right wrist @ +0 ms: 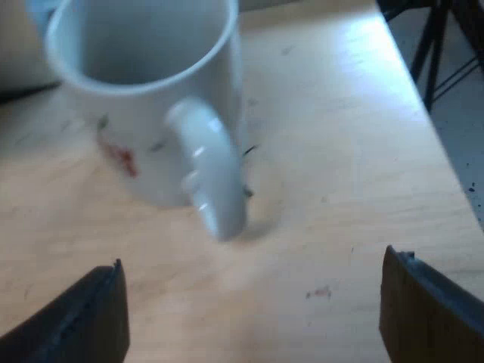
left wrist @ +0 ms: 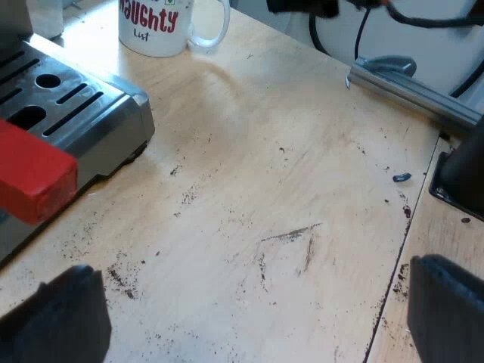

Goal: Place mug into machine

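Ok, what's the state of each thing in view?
left claw: open, empty.
right claw: open, empty.
mug: upright on table, handle toward right claw, ungrasped.
holder handle's red end: at the front of the machine.

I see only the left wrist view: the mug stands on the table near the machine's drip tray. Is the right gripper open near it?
Observer: Yes. The right gripper is open just short of the mug, with its fingers wide apart and nothing held.
Operator: Which side of the mug faces it?
Observer: The handle points toward the right gripper, roughly between the fingers.
Operator: Is anything inside the mug?
Observer: As far as its opening shows, it looks empty.
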Controlling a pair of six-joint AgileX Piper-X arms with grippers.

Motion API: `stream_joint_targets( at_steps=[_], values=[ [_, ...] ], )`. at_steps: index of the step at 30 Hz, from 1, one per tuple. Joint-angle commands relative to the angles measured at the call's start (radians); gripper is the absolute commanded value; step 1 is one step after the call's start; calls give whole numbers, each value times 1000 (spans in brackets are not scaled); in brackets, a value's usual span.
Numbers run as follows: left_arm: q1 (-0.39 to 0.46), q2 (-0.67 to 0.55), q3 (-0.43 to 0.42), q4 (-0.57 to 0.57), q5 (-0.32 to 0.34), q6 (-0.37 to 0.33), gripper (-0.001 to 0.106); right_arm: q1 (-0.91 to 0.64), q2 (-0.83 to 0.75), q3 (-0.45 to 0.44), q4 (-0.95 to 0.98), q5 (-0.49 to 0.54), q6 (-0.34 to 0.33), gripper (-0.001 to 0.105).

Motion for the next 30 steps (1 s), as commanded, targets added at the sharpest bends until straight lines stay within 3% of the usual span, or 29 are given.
stream_joint_targets(
  at_steps=[1,2,5,8,14,23,27,30],
  values=[
    [-4,-1,-3,4,14,2,82,-81,84,-4,-95,-86,-3,70],
    [-4,-1,-3,4,14,2,82,-115,134,-4,-110,-146,-44,70],
    [-4,-1,-3,4,14,2,82,-155,239,-4,-171,-175,-163,70],
    [-4,-1,-3,4,14,2,82,-161,337,-4,-306,-208,-222,70],
    [-4,-1,-3,4,14,2,82,-161,527,-4,-566,-257,-256,70],
    [-4,-1,-3,4,14,2,82,-161,738,-48,-702,-308,-307,69],
    [-4,-1,-3,4,14,2,82,-161,771,-78,-705,-331,-334,60],
    [-4,-1,-3,6,14,2,82,-161,774,-85,-706,-331,-334,47]
  ],
)
